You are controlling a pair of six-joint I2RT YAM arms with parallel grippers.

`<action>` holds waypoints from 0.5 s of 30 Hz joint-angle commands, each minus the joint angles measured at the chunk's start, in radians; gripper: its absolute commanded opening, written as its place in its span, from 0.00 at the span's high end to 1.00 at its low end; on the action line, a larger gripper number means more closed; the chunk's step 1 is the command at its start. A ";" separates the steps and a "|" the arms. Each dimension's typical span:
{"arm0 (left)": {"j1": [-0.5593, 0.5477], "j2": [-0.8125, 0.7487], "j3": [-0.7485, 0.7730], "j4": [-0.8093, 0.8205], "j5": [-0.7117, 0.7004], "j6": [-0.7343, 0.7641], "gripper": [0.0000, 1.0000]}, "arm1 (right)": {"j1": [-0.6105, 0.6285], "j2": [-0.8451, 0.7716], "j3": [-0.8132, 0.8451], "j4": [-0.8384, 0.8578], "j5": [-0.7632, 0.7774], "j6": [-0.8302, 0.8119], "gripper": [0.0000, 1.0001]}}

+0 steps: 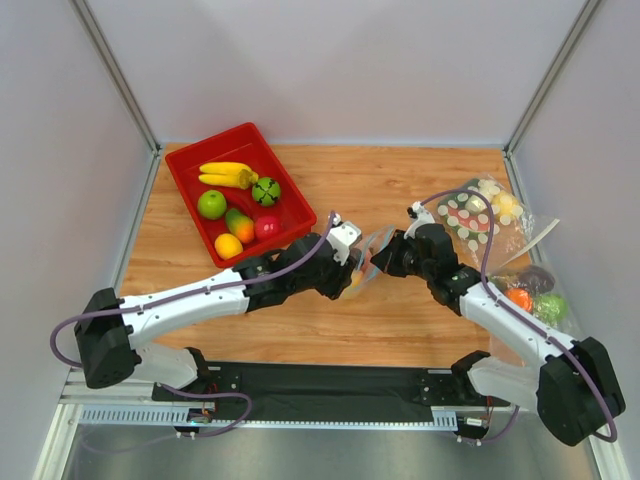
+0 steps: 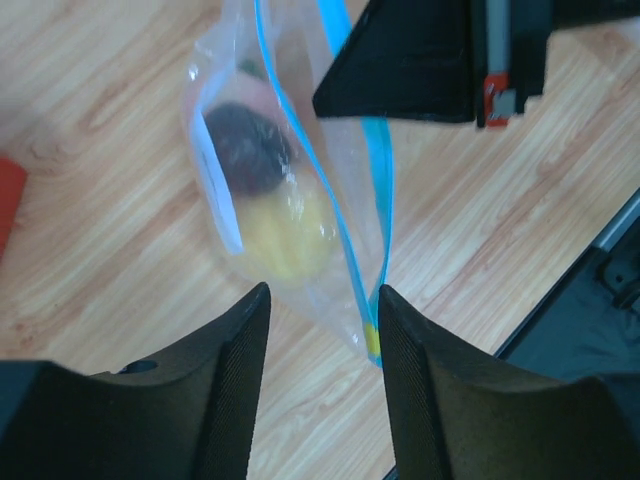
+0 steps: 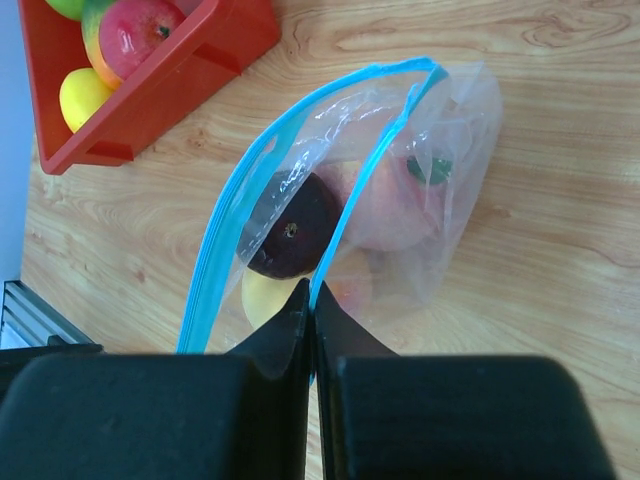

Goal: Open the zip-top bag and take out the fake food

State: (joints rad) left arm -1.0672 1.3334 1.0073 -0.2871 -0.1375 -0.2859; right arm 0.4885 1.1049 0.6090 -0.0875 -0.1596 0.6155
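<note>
Clear plastic edged with a blue strip, the zip-top bag [image 1: 372,250] is at the middle of the bench [image 1: 400,330], between the two arms, its mouth parted. The right pincer [image 3: 312,300], at 3 o'clock of the bag, is clamped tight on one side of the strip. The left pincer [image 2: 322,300], at 9 o'clock, stands open with the strip's end between its fingers. The fake food [image 3: 290,235], purple, yellow and pink, lies inside the bag. A red tray [image 1: 190,190] sits at 10 o'clock.

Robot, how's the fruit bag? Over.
Right fingers shut on blue strip of small clear zip-top bag. Left fingers open around its edge. Three round plastic fruits inside. Nothing blocking.
</note>
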 commanded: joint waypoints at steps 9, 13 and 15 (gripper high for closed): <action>-0.002 0.173 0.243 0.008 -0.062 0.022 0.41 | 0.013 -0.054 0.011 0.046 -0.043 -0.043 1.00; 0.000 0.223 0.274 -0.029 -0.096 0.017 0.41 | 0.015 -0.071 0.014 0.031 -0.047 -0.054 1.00; 0.000 0.234 0.277 -0.038 -0.109 0.016 0.41 | 0.013 -0.080 0.015 0.023 -0.044 -0.059 1.00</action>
State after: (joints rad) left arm -1.0664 1.5616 1.2427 -0.2962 -0.2085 -0.2817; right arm 0.4973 1.0580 0.6086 -0.0868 -0.1955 0.5842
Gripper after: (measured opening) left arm 0.593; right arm 0.006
